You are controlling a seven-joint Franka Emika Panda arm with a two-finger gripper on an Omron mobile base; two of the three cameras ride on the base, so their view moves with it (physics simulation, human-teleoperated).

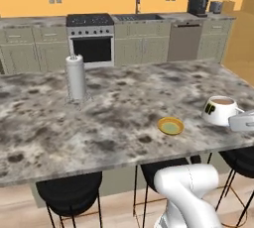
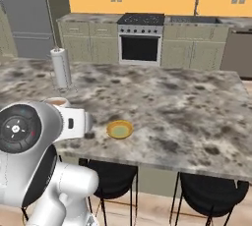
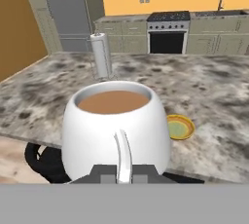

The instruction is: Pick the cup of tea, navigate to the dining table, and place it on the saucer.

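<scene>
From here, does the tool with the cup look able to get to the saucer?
Probably yes: the tool holds the cup of tea beside the saucer, with bare dining table between them.

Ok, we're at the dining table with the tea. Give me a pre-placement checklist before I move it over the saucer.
1. Cup of tea held at the gripper: ok; the handle sits between the jaws in the hand view.
2. Cup upright, tea level: ok.
3. Saucer in view and bare: ok.
4. Cup over the saucer: not ok; in the left base view it sits to the saucer's right.
5. Path between cup and saucer on the dining table: ok; the paper towel roll stands far off.
6. Cup's height above the table: cannot tell.
</scene>
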